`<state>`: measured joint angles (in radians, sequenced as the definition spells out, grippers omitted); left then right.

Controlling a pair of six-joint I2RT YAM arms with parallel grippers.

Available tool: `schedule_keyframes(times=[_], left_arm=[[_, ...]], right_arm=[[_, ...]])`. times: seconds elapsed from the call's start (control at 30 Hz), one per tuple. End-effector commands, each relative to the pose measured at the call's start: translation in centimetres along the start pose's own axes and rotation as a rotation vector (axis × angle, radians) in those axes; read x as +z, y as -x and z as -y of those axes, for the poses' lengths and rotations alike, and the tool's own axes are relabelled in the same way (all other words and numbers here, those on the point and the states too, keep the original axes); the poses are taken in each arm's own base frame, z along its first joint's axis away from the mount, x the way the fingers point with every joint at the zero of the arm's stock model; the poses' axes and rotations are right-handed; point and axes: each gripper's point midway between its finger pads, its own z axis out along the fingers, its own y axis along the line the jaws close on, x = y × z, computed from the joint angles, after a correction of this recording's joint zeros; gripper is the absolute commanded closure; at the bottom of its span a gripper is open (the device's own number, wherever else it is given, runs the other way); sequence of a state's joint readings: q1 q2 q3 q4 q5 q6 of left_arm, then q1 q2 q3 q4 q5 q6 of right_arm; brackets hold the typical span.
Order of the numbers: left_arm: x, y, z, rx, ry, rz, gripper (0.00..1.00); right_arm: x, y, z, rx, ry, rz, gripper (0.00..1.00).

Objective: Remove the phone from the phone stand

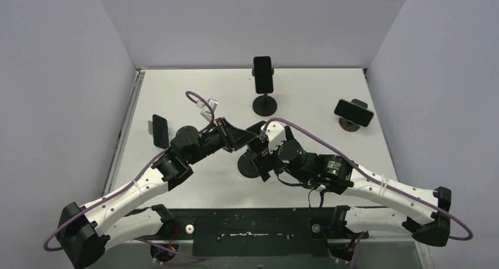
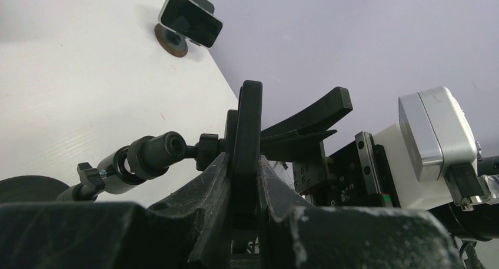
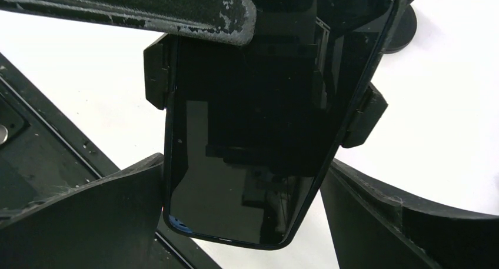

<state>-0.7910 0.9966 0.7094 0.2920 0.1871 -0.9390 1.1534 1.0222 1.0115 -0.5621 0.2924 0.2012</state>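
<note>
Jaws of left gripper (image 2: 244,166) pinch phone (image 2: 250,113) edge-on; right gripper's (image 3: 244,183) gape around its screen.

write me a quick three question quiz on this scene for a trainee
1. True or false: the right end effector is clamped shut on the glossy black rectangular phone.
2. What grips that phone's edge? A left end effector, B right end effector, C nothing.
3. How many other stands in the top view hold phones?
Key: 1 false, it is open. 2 A. 3 three: back black stand, right brown-based stand, left stand.
</note>
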Motion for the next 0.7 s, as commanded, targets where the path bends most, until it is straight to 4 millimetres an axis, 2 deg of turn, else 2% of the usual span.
schedule_keyframes(times=[0.0,0.33,0.67], left_arm=[[-0.4,-1.5,-3.4,-0.034,0.139,-0.048,1.0],[-0.5,-1.5,-3.5,-0.034,0.142,-0.047,1.0],[-0.5,-1.4,-3.4,-0.034,0.142,-0.045,1.0]], right_arm=[[-0.1,-0.2,1.3,-0.08,-0.062,-0.014,0.0],[-0.1,0.3,1.6,-0.094,-0.082,0.004,0.02],[-0.1,1.6,0.7,-0.025,-0.041,0.076,0.0]])
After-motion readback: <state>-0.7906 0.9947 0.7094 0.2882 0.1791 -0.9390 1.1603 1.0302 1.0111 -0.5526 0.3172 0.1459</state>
